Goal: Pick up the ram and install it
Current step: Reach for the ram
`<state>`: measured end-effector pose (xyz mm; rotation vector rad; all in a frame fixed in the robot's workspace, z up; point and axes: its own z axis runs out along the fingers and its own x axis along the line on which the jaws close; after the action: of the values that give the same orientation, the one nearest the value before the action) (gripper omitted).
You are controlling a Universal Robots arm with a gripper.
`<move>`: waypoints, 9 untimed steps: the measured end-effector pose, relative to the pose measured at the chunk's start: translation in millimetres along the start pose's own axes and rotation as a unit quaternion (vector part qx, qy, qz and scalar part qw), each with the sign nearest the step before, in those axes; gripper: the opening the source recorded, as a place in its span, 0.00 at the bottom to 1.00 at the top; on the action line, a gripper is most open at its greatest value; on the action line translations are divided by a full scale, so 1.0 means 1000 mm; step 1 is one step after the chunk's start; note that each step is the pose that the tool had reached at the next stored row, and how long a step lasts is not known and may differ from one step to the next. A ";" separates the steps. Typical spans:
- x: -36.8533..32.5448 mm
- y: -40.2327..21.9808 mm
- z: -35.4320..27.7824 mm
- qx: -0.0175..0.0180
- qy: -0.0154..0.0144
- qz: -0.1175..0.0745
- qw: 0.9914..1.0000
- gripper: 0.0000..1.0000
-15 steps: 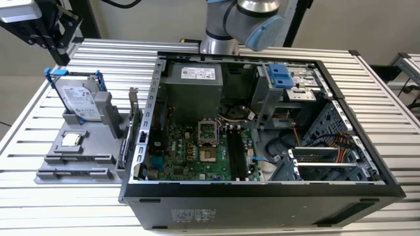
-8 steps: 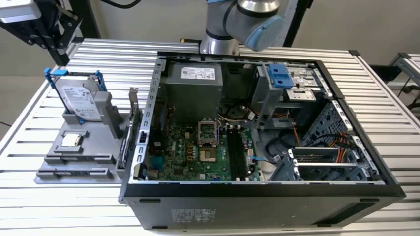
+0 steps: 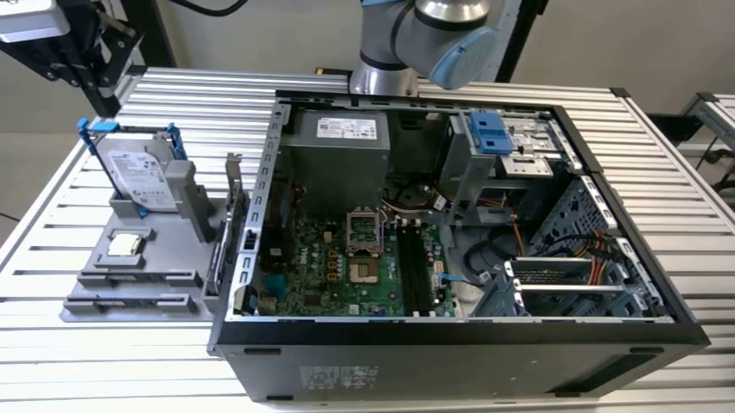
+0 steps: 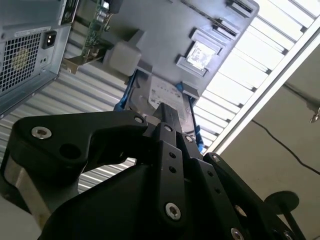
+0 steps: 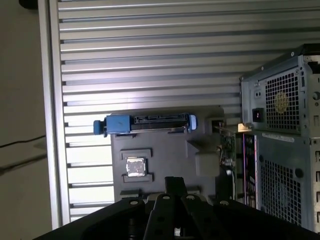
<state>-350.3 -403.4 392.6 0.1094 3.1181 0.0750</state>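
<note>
The ram [image 3: 243, 245] looks like a thin stick standing on edge in the grey fixture [image 3: 126, 275], at the end away from the hard drive. It shows edge-on in the second wrist view [image 4: 93, 30]. My gripper [image 5: 175, 186] hangs well above the fixture and touches nothing. Its black linkage [image 4: 170, 120] points down at the hard drive. The black memory slots [image 3: 414, 262] lie on the motherboard inside the case.
The fixture also holds a silver hard drive in a blue frame [image 3: 140, 176] and a small square processor chip [image 3: 124, 247]. The arm's base [image 3: 431, 39] stands behind the case. Everything rests on a slatted metal table [image 3: 92, 361], whose edge [image 5: 50, 100] borders the floor.
</note>
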 end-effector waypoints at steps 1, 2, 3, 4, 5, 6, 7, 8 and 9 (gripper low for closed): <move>-0.0001 -0.0005 0.0000 0.000 0.000 0.000 1.000 0.00; -0.0001 -0.0011 0.0000 0.000 0.000 0.000 1.000 0.00; -0.0001 -0.0016 -0.0001 0.000 0.000 0.000 1.000 0.00; -0.0001 -0.0021 -0.0001 0.000 0.000 0.000 1.000 0.00; -0.0002 -0.0026 -0.0001 0.000 0.000 0.000 1.000 0.00; -0.0002 -0.0031 -0.0002 0.000 0.000 0.000 1.000 0.00; -0.0002 -0.0036 -0.0002 0.000 0.000 0.000 1.000 0.00; -0.0003 -0.0041 -0.0002 0.000 0.000 0.000 1.000 0.00; -0.0003 -0.0046 -0.0002 0.000 0.000 0.000 1.000 0.00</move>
<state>-350.3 -408.1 392.6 0.1094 3.1181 0.0750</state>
